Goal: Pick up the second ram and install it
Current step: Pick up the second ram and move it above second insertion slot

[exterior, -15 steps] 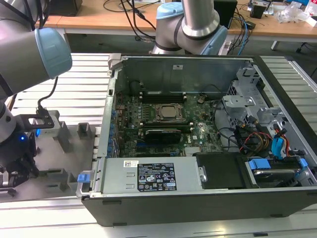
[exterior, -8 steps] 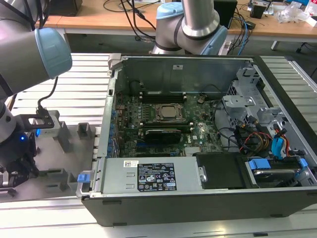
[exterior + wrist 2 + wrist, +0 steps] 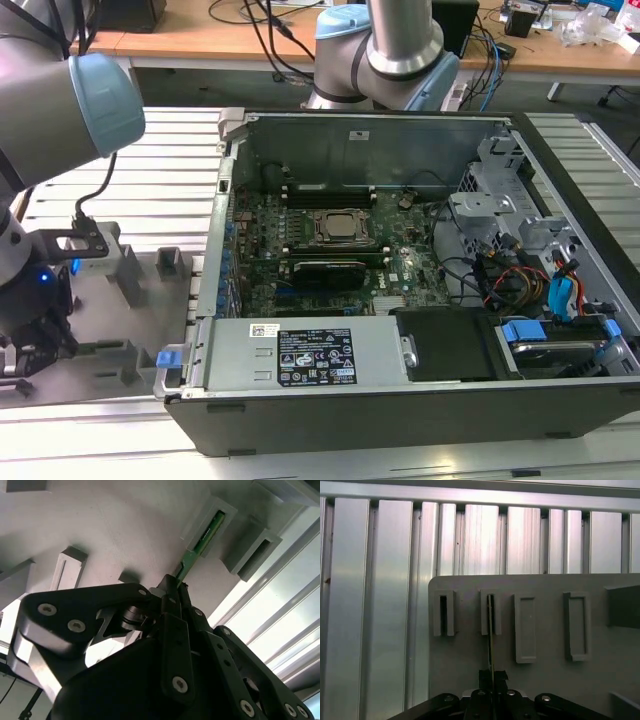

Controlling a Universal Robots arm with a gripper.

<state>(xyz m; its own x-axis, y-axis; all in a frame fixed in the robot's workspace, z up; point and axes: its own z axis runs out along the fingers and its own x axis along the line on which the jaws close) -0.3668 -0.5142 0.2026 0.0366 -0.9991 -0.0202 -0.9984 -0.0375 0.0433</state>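
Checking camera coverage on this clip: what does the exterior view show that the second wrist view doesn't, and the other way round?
Exterior view: the open computer case, its motherboard with the processor socket, and the arm's pale-blue joint.
Second wrist view: the claw shut on the near end of the second ram, a green stick whose far end sits in the slot of a grey tray block.
Both: the grey tray with its raised blocks, lying on the slatted metal table.
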